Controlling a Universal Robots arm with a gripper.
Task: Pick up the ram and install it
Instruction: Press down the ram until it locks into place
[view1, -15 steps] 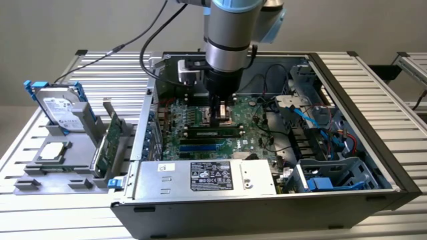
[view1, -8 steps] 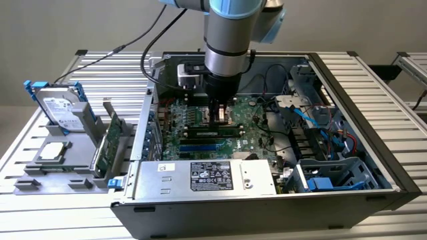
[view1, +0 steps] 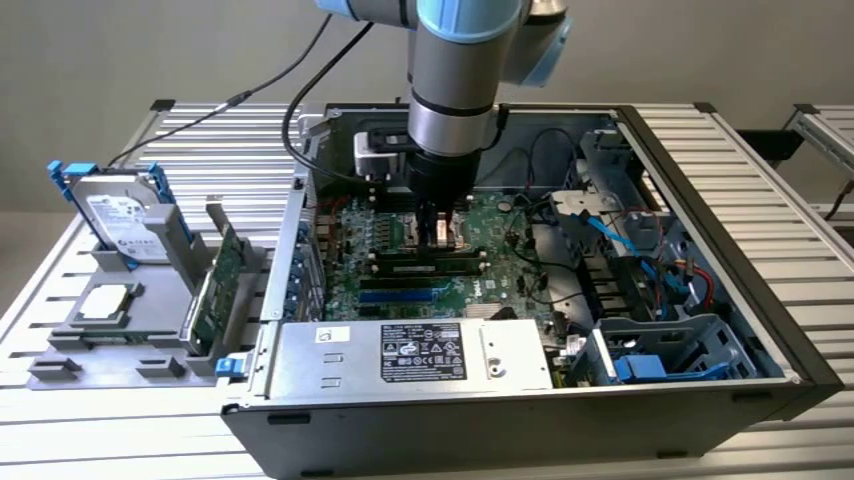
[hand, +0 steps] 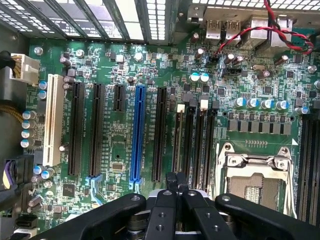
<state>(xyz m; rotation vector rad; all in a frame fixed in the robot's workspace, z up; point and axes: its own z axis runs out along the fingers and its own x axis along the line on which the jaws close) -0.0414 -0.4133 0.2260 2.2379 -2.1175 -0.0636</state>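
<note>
While gripper (hand: 176, 176) fingers (hand: 170, 182) sit pressed together, gripping nothing: ram (hand: 177, 142), edge-on in motherboard (hand: 122, 145) slot, just past fingertips.

So the exterior cam sits up high and off the open computer case (view1: 534, 300), looking down at an angle from the power supply (view1: 414, 352) end, far enough back to take in the slatted table (view1: 107, 430) and the parts holder (view1: 120, 340) out at 9 o'clock. The wrist cam rides right above the motherboard (hand: 125, 130), facing straight down, really close, with the gripper (hand: 176, 187) poking in at 6 o'clock. Both views share that green board.
</note>
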